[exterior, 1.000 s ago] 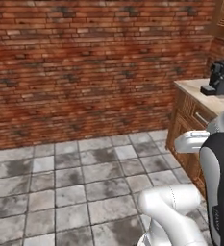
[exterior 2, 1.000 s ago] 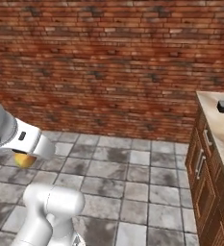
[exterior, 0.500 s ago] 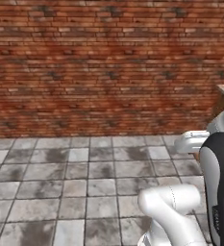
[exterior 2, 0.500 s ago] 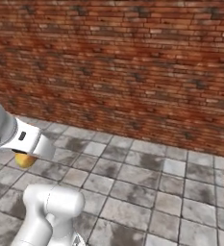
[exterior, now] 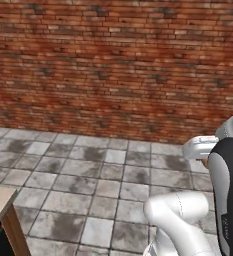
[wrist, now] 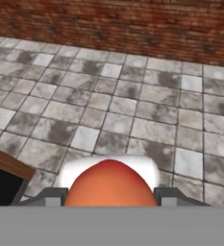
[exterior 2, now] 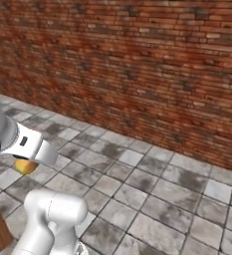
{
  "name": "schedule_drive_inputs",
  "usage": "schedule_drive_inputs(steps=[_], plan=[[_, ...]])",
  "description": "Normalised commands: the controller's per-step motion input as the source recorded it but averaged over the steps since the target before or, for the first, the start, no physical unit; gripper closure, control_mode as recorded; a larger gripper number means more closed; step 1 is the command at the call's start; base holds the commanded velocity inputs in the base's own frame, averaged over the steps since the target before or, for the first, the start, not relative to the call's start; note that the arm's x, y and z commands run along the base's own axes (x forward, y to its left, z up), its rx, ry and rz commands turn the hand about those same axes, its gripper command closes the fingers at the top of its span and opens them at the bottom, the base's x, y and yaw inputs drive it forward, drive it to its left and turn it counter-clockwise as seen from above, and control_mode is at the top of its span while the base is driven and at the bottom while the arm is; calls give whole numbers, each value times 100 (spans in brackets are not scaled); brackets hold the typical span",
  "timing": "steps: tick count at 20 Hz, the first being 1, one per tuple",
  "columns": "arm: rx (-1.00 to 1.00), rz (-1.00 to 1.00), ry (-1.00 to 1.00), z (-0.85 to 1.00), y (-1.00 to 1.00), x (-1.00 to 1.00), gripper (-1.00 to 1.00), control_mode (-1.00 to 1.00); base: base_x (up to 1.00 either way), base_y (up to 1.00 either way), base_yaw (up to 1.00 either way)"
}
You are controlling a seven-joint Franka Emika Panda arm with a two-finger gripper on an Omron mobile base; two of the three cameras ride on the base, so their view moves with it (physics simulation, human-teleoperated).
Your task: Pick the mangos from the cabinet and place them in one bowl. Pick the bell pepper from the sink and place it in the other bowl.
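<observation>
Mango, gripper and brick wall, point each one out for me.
mango (wrist: pixel 107 185): hand view, its reddish top.
gripper (wrist: pixel 108 198): hand view, between the fingertips.
brick wall (exterior: pixel 113 65): left base view, its middle.

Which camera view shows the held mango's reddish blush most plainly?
The hand view: the mango fills the space between the gripper fingers, red on top. In the right base view the mango is a small orange-yellow patch under the white hand.

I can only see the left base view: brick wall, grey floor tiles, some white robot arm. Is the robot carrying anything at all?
Observer: Yes. The hand view shows a mango, orange with a red top, sitting between the gripper fingers.
Operator: Can it be seen from anywhere else?
Observer: In the right base view a bit of the orange fruit peeks out under the white hand.
Operator: Any bowls nearby?
Observer: I see none; past the fruit the hand view has tiled floor and a brown wooden edge at lower left.
</observation>
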Motion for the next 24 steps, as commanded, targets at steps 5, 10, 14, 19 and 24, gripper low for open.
schedule_drive_inputs(steps=[5, 10, 14, 19, 24], plan=[[0, 0, 0, 0, 0, 0, 100, 100, 5, 49, 35], [0, 0, 0, 0, 0, 0, 100, 100, 5, 33, 45], [0, 0, 0, 0, 0, 0, 100, 100, 2, 27, 48], [0, 0, 0, 0, 0, 0, 100, 100, 5, 29, 46], [0, 0, 0, 0, 0, 0, 100, 100, 6, 31, 45]])
